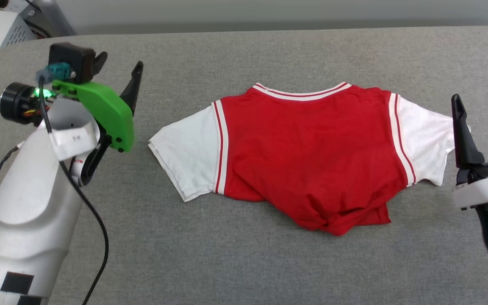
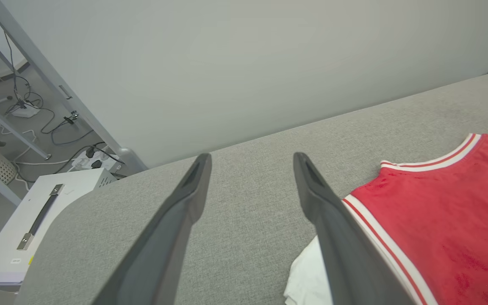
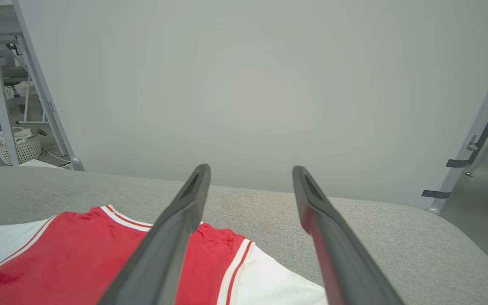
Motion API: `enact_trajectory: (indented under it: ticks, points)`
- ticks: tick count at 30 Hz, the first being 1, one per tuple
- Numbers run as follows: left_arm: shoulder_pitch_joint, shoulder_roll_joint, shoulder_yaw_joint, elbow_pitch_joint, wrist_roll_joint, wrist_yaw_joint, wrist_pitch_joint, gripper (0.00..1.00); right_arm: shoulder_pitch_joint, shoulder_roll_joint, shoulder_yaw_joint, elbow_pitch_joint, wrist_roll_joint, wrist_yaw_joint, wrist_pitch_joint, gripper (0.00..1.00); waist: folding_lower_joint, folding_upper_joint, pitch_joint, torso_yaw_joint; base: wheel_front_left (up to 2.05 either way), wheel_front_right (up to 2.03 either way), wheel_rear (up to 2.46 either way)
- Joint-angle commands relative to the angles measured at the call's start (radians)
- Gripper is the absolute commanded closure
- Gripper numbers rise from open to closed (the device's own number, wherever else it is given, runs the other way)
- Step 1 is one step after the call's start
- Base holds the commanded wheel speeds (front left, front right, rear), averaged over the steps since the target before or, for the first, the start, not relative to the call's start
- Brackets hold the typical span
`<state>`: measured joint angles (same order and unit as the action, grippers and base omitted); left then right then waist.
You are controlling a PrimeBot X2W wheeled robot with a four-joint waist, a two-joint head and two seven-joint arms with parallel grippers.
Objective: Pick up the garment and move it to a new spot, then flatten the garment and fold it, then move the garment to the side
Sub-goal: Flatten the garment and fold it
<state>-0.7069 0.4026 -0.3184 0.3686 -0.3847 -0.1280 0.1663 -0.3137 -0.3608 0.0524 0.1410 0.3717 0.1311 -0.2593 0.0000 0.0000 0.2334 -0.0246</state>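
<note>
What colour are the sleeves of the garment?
White sleeves on the garment; head view shows them best.

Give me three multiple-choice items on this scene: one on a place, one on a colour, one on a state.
1. Where does the garment lie on the grey surface?
A. Draped over its near edge
B. Between the left gripper and the right gripper
C. Bunched in the far left corner

2. What colour are its sleeves?
A. White
B. Black
C. Blue

3. How is the right gripper?
A. Shut on a sleeve
B. Shut on the collar
C. Open, holding nothing

Answers: 1 B, the head view shows one gripper on each side of it; 2 A, both sleeves beside the red body are white; 3 C, its fingers stand apart with nothing between them.
</note>
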Motion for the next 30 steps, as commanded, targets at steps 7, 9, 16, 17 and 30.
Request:
enact_trajectory:
  ticks: [7,9,16,17,30]
  points:
    - [-0.163,0.097,-0.218,0.035,-0.272,-0.003,0.411,0.0,0.111,0.087,-0.022,-0.073,-0.013,0.0,-0.002,0.0,0.0,0.0,0.04,-0.02,0.0,0.0,0.0]
    - [-0.191,0.118,-0.265,0.039,-0.328,-0.003,0.498,0.0,0.117,0.091,-0.013,-0.073,-0.02,0.0,-0.002,0.0,0.0,0.0,0.056,-0.03,0.0,0.0,0.0]
    - [-0.237,0.168,-0.391,0.099,-0.421,-0.003,0.655,0.0,0.083,0.084,0.03,-0.046,-0.025,0.0,-0.002,0.0,0.0,0.0,0.115,-0.07,0.0,0.0,0.0]
    - [-0.238,0.17,-0.405,0.108,-0.426,-0.003,0.661,0.0,0.075,0.082,0.034,-0.045,-0.024,0.0,-0.002,0.0,0.0,0.0,0.122,-0.075,0.0,0.0,0.0]
    - [-0.203,0.201,-0.604,0.169,-0.471,-0.003,0.598,1.0,0.028,0.067,0.051,-0.026,-0.02,0.0,-0.002,0.0,0.0,0.0,0.15,-0.09,0.0,0.0,0.0]
